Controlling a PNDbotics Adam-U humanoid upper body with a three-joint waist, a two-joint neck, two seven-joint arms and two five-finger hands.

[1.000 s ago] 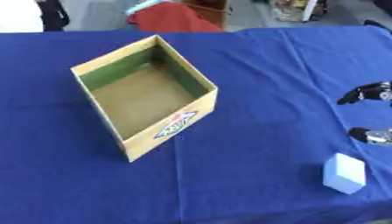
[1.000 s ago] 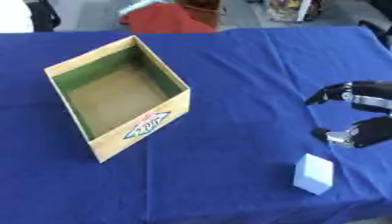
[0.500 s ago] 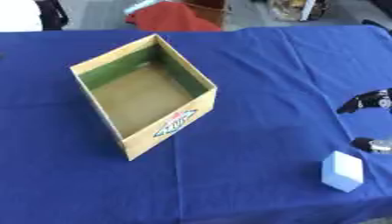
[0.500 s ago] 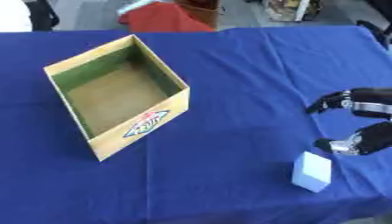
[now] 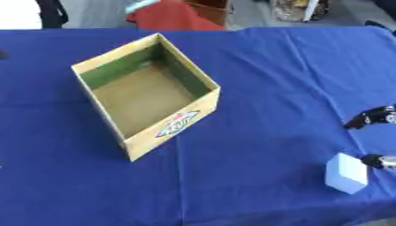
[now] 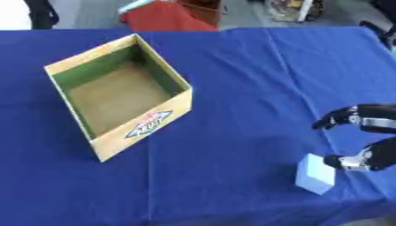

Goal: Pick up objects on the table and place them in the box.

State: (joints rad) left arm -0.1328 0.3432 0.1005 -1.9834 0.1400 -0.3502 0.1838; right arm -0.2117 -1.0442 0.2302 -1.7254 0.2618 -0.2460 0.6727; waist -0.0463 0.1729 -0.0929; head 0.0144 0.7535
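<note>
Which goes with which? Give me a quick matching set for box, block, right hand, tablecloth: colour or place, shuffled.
Things:
1. box
2. block
3. right hand
4. tablecloth

Descriptions:
A. dark blue, covers the table
B. pale blue, near the front right corner
C. black, at the right edge beside the block
D. yellow walls, green inside, open top

Pairs: 1-D, 2-B, 3-C, 4-A

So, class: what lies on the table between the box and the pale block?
Nothing: only bare blue cloth lies between the box and block, in both views.
</note>
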